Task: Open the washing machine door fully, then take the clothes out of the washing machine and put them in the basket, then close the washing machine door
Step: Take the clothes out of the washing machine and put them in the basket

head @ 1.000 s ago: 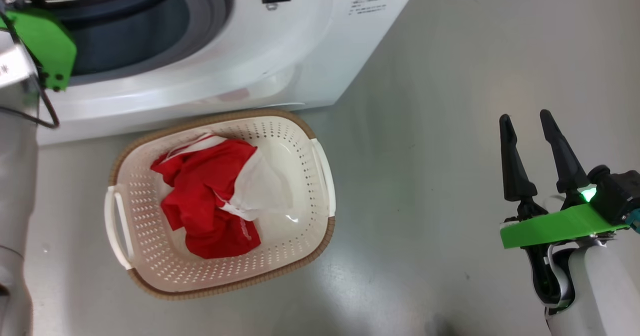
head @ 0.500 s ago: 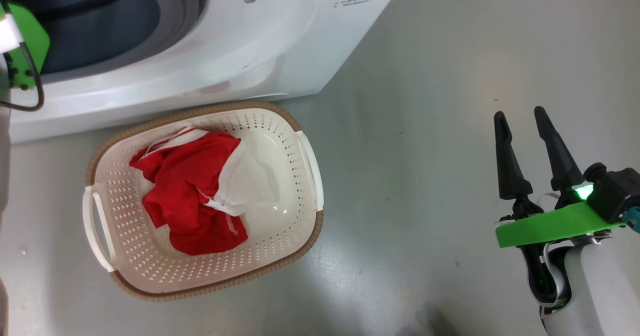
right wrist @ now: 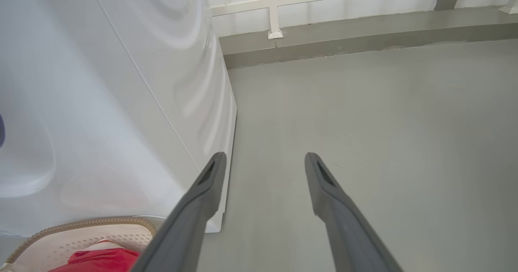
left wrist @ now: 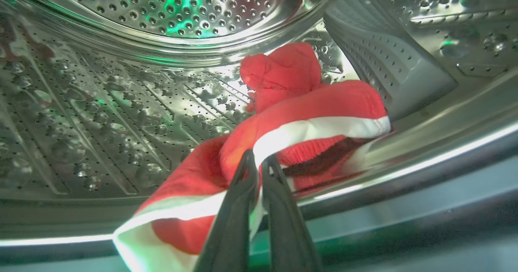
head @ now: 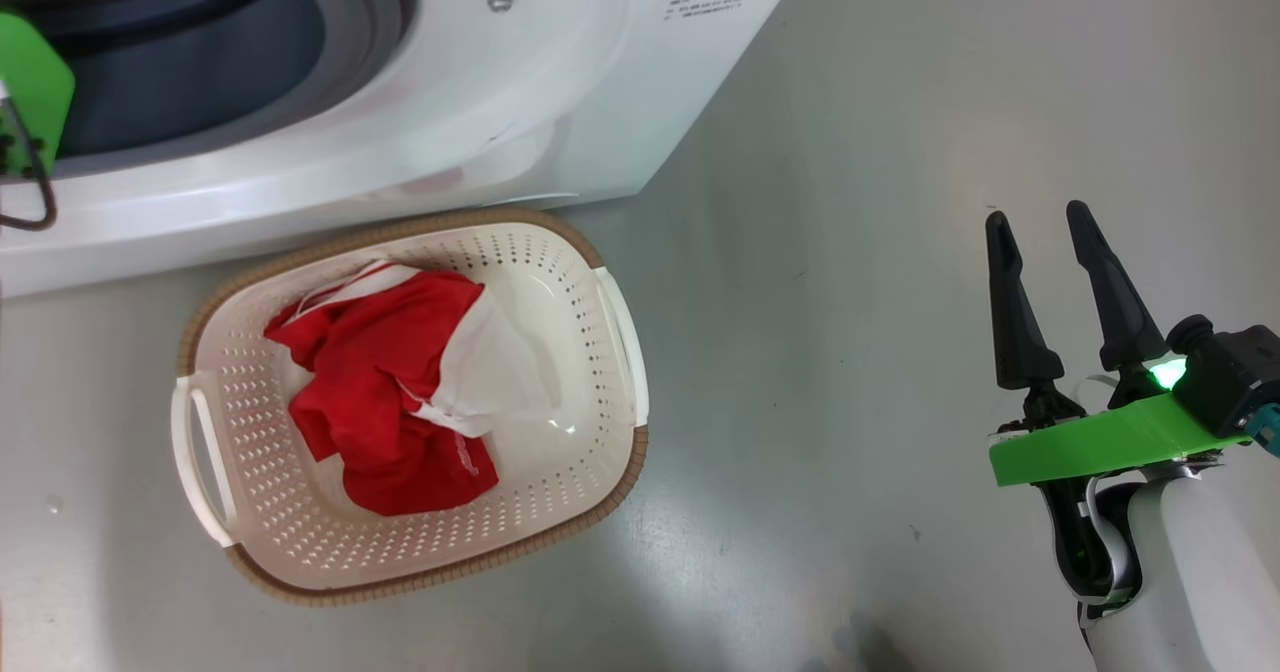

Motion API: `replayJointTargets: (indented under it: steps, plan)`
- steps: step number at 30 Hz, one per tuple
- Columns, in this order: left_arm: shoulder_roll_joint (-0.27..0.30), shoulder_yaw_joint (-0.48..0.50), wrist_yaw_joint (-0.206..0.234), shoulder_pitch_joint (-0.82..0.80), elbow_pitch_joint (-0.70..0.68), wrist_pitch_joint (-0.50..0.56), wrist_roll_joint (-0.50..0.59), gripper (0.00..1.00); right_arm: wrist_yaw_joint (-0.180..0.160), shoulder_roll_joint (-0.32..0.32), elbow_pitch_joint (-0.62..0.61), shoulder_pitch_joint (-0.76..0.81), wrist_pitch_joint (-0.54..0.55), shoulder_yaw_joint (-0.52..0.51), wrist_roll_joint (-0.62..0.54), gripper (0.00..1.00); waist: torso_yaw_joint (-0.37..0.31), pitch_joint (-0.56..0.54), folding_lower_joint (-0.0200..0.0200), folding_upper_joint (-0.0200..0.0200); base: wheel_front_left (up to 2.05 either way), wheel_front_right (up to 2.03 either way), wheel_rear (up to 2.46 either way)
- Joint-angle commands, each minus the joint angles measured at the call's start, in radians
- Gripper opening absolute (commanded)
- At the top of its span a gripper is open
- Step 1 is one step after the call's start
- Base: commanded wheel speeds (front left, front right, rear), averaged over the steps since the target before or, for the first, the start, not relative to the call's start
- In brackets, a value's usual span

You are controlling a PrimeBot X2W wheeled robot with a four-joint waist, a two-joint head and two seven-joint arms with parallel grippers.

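left gripper (left wrist: pixel 257 160) in the drum (left wrist: pixel 101 114)

left gripper closed on a red-and-white garment (left wrist: pixel 307 102) inside the washing machine (head: pixel 560 102). second red garment (head: pixel 385 402) lies in the basket (head: pixel 290 532), just before the machine. right gripper (head: pixel 1035 217) open, above the floor (head: pixel 850 302).

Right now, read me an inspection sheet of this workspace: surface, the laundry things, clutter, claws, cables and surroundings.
Surface: grey floor, glossy.
Job's things: washing machine with its mouth uncovered; basket in front of it holds a red-and-white basket garment; a red-and-white drum garment lies in the steel drum.
Clutter: nothing seen.
Claws: left claw shut on the drum garment; right claw open, empty, above the floor.
Cables: dark cable loop beside the left arm's green mount.
Surroundings: white railing and grey kerb beyond the machine.
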Motion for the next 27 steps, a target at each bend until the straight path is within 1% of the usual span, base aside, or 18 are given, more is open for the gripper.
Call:
replayJointTargets:
  steps: [1, 6, 10, 15, 19, 20, 24, 27]
  plan:
    - [0.051, 0.015, 0.003, -0.018, -0.015, -0.017, -0.009, 0.00, 0.006, 0.000, -0.019, 0.007, -0.006, 0.018, 0.000, 1.00, 0.003, -0.004, 0.0000, 0.0000, 0.00, 0.00, 0.00]
    - [0.032, 0.051, -0.018, -0.002, -0.015, -0.104, -0.068, 0.00, 0.006, 0.000, -0.016, 0.014, -0.006, 0.012, -0.008, 1.00, 0.020, -0.028, 0.0000, 0.0000, 0.00, 0.00, 0.00]
    - [0.009, 0.097, -0.049, 0.021, -0.016, -0.162, -0.137, 0.00, 0.006, 0.000, -0.012, 0.021, -0.006, 0.010, -0.018, 1.00, 0.037, -0.053, 0.0000, 0.0000, 0.00, 0.00, 0.00]
    - [-0.030, 0.144, -0.082, 0.091, -0.070, -0.191, -0.210, 0.00, 0.006, 0.000, -0.008, 0.038, -0.006, -0.001, -0.033, 1.00, 0.062, -0.090, 0.0000, 0.0000, 0.00, 0.00, 0.00]
    - [-0.061, 0.171, -0.102, 0.189, -0.240, -0.192, -0.254, 0.00, 0.006, 0.000, -0.007, 0.051, -0.006, -0.012, -0.045, 1.00, 0.085, -0.109, 0.0000, 0.0000, 0.00, 0.00, 0.00]
    - [-0.080, 0.190, -0.109, 0.243, -0.326, -0.192, -0.277, 0.00, 0.006, 0.000, -0.008, 0.058, -0.006, -0.017, -0.050, 1.00, 0.098, -0.117, 0.0000, 0.0000, 0.00, 0.00, 0.00]
    - [-0.122, 0.236, -0.110, 0.349, -0.484, -0.193, -0.315, 0.00, 0.006, 0.000, -0.009, 0.072, -0.006, -0.023, -0.057, 1.00, 0.118, -0.133, 0.0000, 0.0000, 0.00, 0.00, 0.00]
    - [-0.155, 0.264, -0.123, 0.422, -0.587, -0.193, -0.328, 0.00, 0.006, 0.000, -0.007, 0.081, -0.006, -0.026, -0.062, 1.00, 0.130, -0.144, 0.0000, 0.0000, 0.00, 0.00, 0.00]
